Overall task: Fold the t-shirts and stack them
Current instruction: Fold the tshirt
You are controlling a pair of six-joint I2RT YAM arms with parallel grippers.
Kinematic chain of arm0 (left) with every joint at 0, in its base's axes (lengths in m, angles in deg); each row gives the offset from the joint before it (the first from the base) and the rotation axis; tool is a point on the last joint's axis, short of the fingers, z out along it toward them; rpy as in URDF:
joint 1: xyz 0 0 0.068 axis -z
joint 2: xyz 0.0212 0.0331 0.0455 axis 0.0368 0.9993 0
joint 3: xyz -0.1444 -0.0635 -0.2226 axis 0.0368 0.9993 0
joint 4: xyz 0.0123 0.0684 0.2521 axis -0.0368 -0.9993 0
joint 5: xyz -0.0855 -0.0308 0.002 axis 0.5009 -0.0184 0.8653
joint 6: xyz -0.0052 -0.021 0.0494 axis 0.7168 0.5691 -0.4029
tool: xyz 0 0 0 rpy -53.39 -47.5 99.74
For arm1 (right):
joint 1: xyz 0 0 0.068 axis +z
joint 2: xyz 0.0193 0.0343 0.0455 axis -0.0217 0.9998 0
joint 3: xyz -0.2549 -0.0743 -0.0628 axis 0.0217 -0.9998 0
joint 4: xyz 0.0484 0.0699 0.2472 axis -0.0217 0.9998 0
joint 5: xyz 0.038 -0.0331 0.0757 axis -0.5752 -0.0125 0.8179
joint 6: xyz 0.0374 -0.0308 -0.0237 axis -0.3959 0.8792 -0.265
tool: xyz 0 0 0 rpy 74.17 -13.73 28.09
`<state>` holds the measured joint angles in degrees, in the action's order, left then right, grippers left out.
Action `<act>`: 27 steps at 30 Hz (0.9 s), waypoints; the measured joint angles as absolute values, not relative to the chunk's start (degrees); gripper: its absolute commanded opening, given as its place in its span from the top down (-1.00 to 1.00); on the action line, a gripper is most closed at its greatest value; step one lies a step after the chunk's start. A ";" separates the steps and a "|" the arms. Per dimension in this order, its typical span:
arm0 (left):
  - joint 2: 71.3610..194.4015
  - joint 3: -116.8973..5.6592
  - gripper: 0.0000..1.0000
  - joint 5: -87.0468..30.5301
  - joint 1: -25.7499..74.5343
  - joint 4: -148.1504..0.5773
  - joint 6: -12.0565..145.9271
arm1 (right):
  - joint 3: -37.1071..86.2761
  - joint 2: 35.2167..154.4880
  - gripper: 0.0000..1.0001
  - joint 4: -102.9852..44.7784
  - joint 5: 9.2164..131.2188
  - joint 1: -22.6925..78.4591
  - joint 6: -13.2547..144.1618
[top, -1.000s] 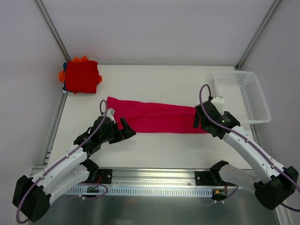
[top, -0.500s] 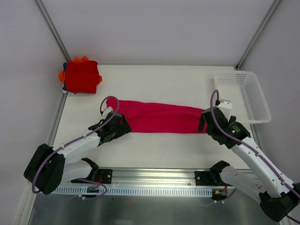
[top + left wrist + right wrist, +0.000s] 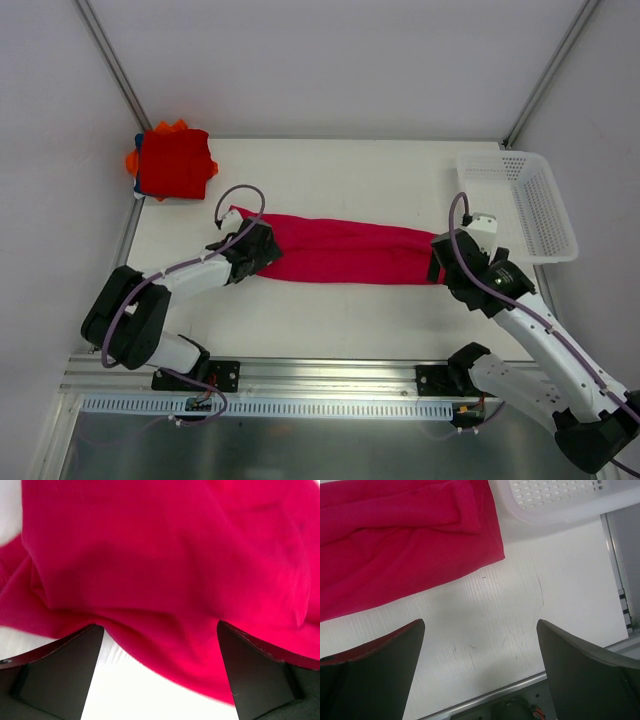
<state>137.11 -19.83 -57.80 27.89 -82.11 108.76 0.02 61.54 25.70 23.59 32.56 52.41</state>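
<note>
While the crimson-pink t-shirt [image 3: 345,250] lies as a long band, the left gripper [image 3: 256,248] and right gripper [image 3: 441,262] sit at its ends, jaws wide.

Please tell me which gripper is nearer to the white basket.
Right. The right gripper is at the crimson-pink t-shirt's right end, just left of the white basket; the left gripper is at the shirt's opposite end, well away.

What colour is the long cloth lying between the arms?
The cloth is plain crimson-pink, clearest in the top view.
</note>
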 measured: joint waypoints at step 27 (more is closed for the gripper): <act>162.03 -46.63 1.00 -46.52 12.31 -83.22 100.09 | 0.81 76.73 -0.99 18.86 21.02 32.54 57.94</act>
<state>162.03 -46.63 -46.52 12.31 -83.22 100.09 0.81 76.73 18.86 21.02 32.54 57.94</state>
